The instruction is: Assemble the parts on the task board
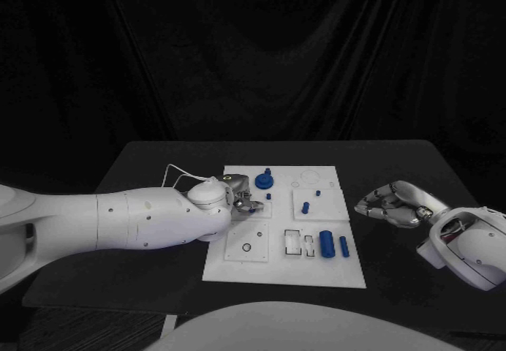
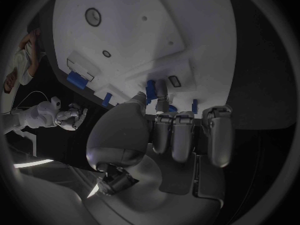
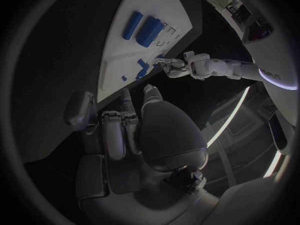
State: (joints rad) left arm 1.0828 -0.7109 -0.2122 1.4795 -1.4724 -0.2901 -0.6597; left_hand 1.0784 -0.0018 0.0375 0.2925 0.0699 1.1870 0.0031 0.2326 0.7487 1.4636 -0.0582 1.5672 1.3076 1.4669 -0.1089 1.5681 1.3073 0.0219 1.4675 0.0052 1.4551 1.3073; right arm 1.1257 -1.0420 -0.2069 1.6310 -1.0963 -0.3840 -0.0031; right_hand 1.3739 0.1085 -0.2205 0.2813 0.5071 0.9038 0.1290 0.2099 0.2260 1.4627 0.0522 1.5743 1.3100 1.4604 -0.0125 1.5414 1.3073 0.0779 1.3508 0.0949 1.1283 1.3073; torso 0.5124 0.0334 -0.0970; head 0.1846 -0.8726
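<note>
The left arm (image 1: pixel 116 219), the nearest thing in the head view, reaches from the left across the black table (image 1: pixel 148 157) to the task board's (image 1: pixel 284 274) left edge. Its left hand (image 1: pixel 240 196) lies over the board's upper-left part, fingers curled downward; whether they grip a part cannot be told. Just beyond the fingers a round blue part (image 1: pixel 265 180) stands on the board, and a small blue peg (image 1: pixel 305 207) stands near the middle. Two blue cylinders (image 1: pixel 334 244) lie side by side toward the board's lower right, beside a rectangular slot (image 1: pixel 291 243). Bare table separates the board's right edge from the right hand (image 1: pixel 393 205), which rests with fingers curled in, holding nothing.
</note>
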